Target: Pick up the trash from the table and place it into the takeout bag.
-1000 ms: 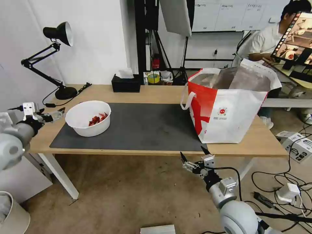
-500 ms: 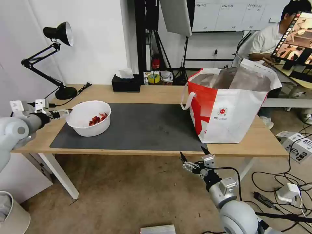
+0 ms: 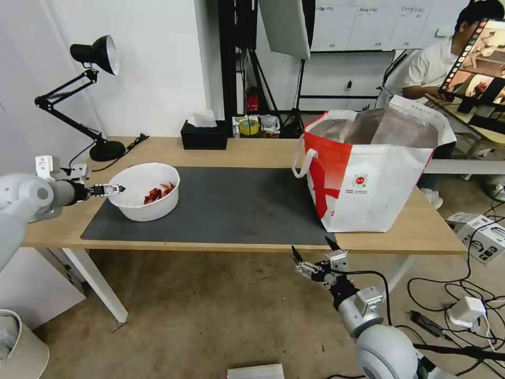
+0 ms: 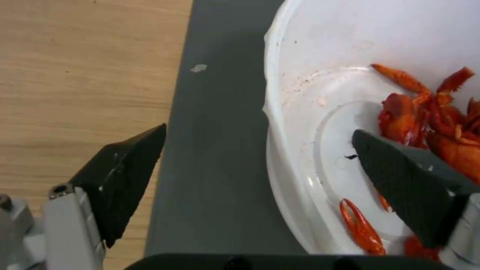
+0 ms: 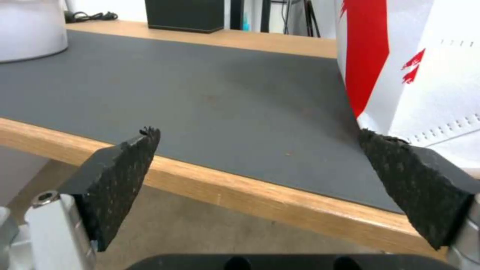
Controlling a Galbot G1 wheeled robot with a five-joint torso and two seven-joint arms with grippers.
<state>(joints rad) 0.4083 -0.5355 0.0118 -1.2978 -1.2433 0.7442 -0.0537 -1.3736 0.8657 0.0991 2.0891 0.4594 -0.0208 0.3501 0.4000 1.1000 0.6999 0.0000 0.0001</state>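
The trash in view is a white round bowl (image 3: 138, 196) with red scraps (image 3: 158, 192), standing on the left end of the dark grey mat (image 3: 236, 208) on the table (image 3: 252, 150). My left gripper (image 3: 112, 189) is open at the bowl's left rim. In the left wrist view the gripper (image 4: 258, 130) straddles the bowl's (image 4: 320, 75) rim: one finger over the wood beside the mat (image 4: 215, 150), the other inside near the scraps (image 4: 440, 112). The takeout bag (image 3: 379, 184) stands open at the right end. My right gripper (image 3: 311, 247) hangs open below the table's front edge, also seen as the gripper (image 5: 257, 132) facing the bag (image 5: 425, 75).
A black desk lamp (image 3: 94, 58) stands at the table's back left, its cable trailing on the wood. A black tissue box (image 3: 204, 136) sits at the back edge. Cables and boxes (image 3: 484, 237) lie on the floor to the right; a white bin (image 3: 21, 352) is at lower left.
My left gripper has moved right, from beside the table's left end to the bowl's rim. The right arm, bowl and bag have not moved.
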